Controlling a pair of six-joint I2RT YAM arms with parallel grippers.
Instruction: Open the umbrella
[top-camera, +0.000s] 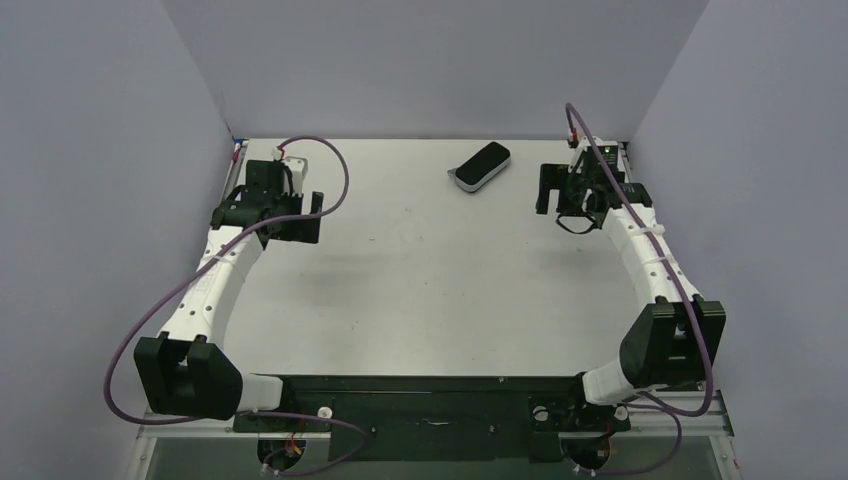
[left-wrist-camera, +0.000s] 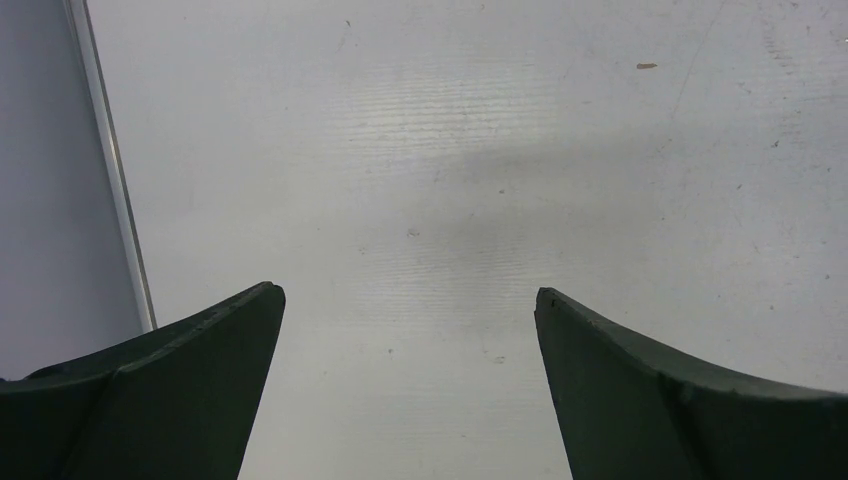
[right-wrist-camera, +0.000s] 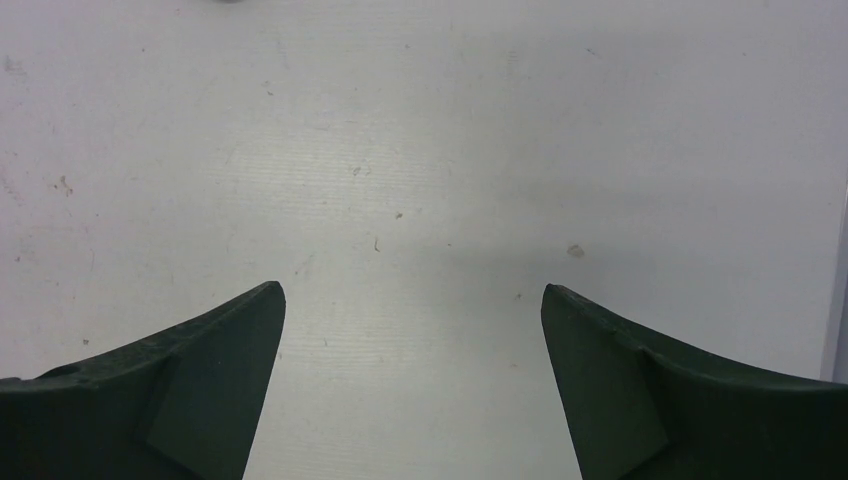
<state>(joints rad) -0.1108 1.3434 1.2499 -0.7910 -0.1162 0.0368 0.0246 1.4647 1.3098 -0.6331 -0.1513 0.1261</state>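
The umbrella (top-camera: 480, 167) lies folded at the back middle of the table (top-camera: 420, 270). It shows as a small oblong, black on top with a pale edge. It appears whole only in the top view; a bit of its edge just shows at the top left of the right wrist view. My left gripper (top-camera: 297, 222) hangs over the back left of the table, far left of the umbrella. It is open and empty, with only bare table between its jaws in the left wrist view (left-wrist-camera: 410, 295). My right gripper (top-camera: 568, 203) is open and empty a little to the right of the umbrella, over bare table in the right wrist view (right-wrist-camera: 413, 290).
Pale walls close in the table on the left, back and right. The left wall's metal edge strip (left-wrist-camera: 110, 170) runs close to my left gripper. The right wall's edge (right-wrist-camera: 838, 290) is close to my right gripper.
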